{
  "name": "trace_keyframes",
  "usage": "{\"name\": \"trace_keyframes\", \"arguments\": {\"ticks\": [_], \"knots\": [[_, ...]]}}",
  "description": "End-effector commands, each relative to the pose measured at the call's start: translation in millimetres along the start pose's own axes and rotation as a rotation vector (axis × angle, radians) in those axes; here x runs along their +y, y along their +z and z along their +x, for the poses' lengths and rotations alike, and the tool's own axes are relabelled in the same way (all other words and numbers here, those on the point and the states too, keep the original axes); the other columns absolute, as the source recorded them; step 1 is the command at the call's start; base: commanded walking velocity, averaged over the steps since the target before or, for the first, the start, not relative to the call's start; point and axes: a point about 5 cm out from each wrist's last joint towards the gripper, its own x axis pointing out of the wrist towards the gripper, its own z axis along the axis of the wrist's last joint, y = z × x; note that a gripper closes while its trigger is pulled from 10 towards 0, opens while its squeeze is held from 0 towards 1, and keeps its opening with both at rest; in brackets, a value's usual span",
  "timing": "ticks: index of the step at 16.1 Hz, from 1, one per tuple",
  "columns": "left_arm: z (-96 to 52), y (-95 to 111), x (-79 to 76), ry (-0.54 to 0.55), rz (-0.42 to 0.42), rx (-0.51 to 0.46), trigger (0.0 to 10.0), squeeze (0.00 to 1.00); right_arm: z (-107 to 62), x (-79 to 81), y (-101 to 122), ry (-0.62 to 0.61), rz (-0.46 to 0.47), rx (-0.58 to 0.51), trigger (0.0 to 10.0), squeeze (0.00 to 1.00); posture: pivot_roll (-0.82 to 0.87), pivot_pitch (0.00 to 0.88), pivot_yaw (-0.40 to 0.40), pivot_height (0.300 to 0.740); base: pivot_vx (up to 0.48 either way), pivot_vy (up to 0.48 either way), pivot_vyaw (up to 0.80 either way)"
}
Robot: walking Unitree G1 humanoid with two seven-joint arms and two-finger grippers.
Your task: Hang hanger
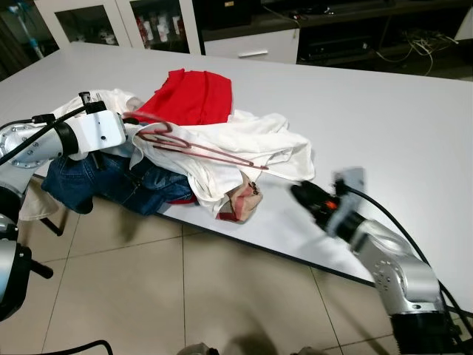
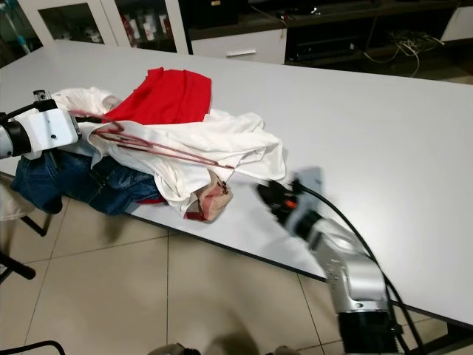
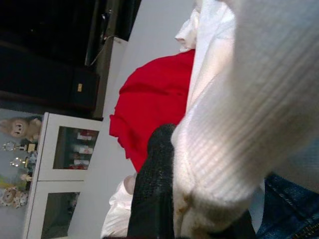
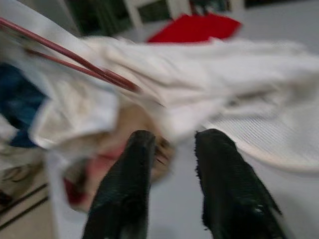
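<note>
Nearest the camera lay the tiled floor (image 1: pixel 185 288), and above it the front edge of the grey worktop (image 1: pixel 384 126). The right gripper (image 1: pixel 301 194) reached in over that edge, blurred, just beside the heap of clothes; in the right wrist view its fingers (image 4: pixel 124 184) stood apart with nothing between them, pointing at the white garment (image 1: pixel 251 144) and a crumpled beige piece (image 1: pixel 244 200) that hung at the worktop's edge. The dark red wire hanger (image 1: pixel 199 150) lay across the white garment on top of the heap, its hook end near the left gripper (image 1: pixel 129 133) and its far tip toward the right gripper. The left gripper was pressed into the heap on the robot's left; in its wrist view one black finger (image 3: pixel 154 194) showed against white ribbed cloth, and whether its jaws were apart or together I cannot tell. Blue jeans (image 1: pixel 103 181) drooped over the edge below it. Further back lay a red garment (image 1: pixel 188 96), and beyond the worktop stood white cabinets (image 1: pixel 126 22) with glass doors.
</note>
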Motion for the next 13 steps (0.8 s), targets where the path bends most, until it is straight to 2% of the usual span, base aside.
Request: {"name": "trace_keyframes", "arguments": {"ticks": [1,2,3,6,9,10,13], "knots": [[-3.9,-2.2,3.8,0.049,-0.031,-0.002,0.0,0.00,3.2,7.4,1.2,0.034,0.013,0.002,10.0,0.36,-0.14,0.028,0.122,0.740,0.000,0.000,0.00],[-3.6,-2.3,3.3,0.057,-0.038,-0.007,0.0,0.00,5.7,12.5,0.3,0.053,0.015,0.004,10.0,0.14,-0.14,0.028,0.122,0.740,0.000,0.000,0.00],[-3.2,-2.5,2.3,0.070,-0.052,-0.014,0.0,0.00,9.2,20.6,-0.6,0.081,0.021,0.008,10.0,0.00,-0.13,0.028,0.120,0.740,0.000,0.000,0.00],[-3.6,-2.8,2.4,0.096,-0.068,-0.022,0.0,0.00,18.7,38.0,-9.3,0.136,0.033,0.074,10.0,0.00,-0.13,0.028,0.116,0.740,0.000,0.000,0.00],[-4.5,-2.8,3.5,0.104,-0.072,-0.025,0.0,0.00,30.7,42.3,-15.4,0.118,0.036,0.109,10.0,0.00,-0.12,0.029,0.119,0.740,0.000,0.000,0.00],[-4.6,-2.4,3.9,0.107,-0.074,-0.028,0.0,0.00,42.3,48.1,-16.0,0.102,0.041,0.128,10.0,0.00,-0.12,0.030,0.118,0.740,0.000,0.000,0.00],[-3.9,-1.2,4.1,0.109,-0.076,-0.037,0.0,0.00,55.4,53.2,-20.7,0.073,0.038,0.162,10.0,0.00,-0.12,0.031,0.123,0.740,0.000,0.000,0.00]]}}
